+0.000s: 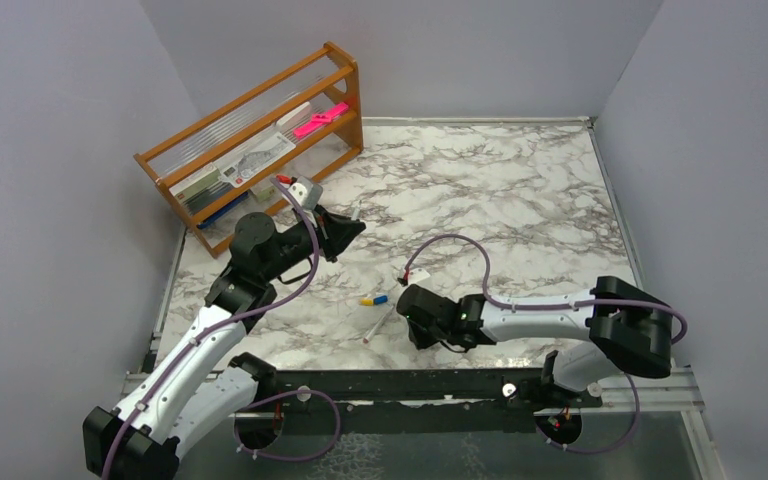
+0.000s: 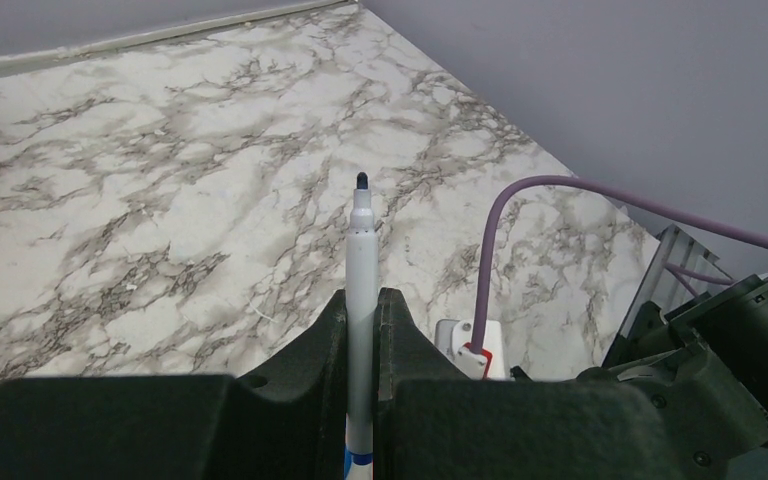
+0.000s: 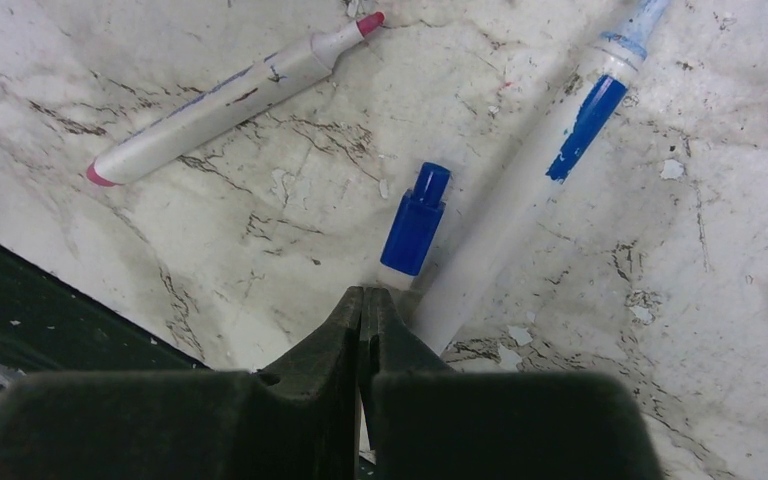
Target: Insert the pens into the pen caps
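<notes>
We note: left gripper (image 2: 362, 305) pinching smooth white dark-tipped pen (image 2: 362, 245), raised above veined marble worktop (image 2: 160, 200). Right gripper (image 3: 362, 305) pressed together; stepped blue cap (image 3: 415, 225) lies just beyond, between red-tipped pen (image 3: 230, 95) and blue-smeared pen (image 3: 530, 200).

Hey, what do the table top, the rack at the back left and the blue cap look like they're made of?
Table top: white with grey veins like marble; small chipped flecks hint at a printed laminate, not certain. Rack: wood, orange-brown with a varnished sheen. Blue cap: smooth moulded plastic, slightly glossy.
</notes>
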